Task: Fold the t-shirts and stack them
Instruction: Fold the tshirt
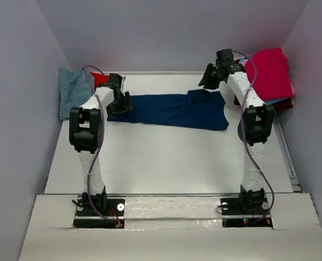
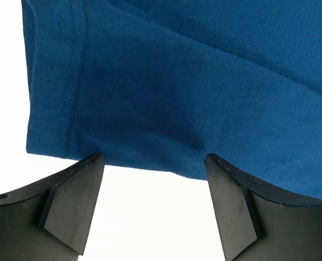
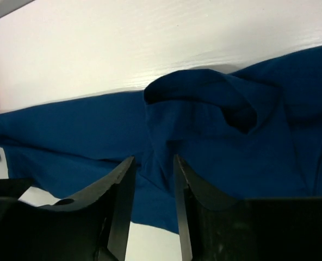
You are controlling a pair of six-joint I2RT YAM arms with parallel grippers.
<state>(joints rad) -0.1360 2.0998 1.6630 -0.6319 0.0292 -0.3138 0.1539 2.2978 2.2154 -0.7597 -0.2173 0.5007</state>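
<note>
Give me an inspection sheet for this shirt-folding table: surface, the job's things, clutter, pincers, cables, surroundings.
Surface: white table, no stains seen.
Job's things: navy shirt lies as a long band across the middle. Blue-grey shirt and red shirt are heaped at the far left. Magenta shirt tops a heap at the far right.
Clutter: nothing seen.
Pincers: left pincer is wide open at the navy shirt's hem. Right pincer has its jaws close together over a raised fold, grip unclear.
Cables: purple cables run along both arms.
Surroundings: pale walls on three sides.
</note>
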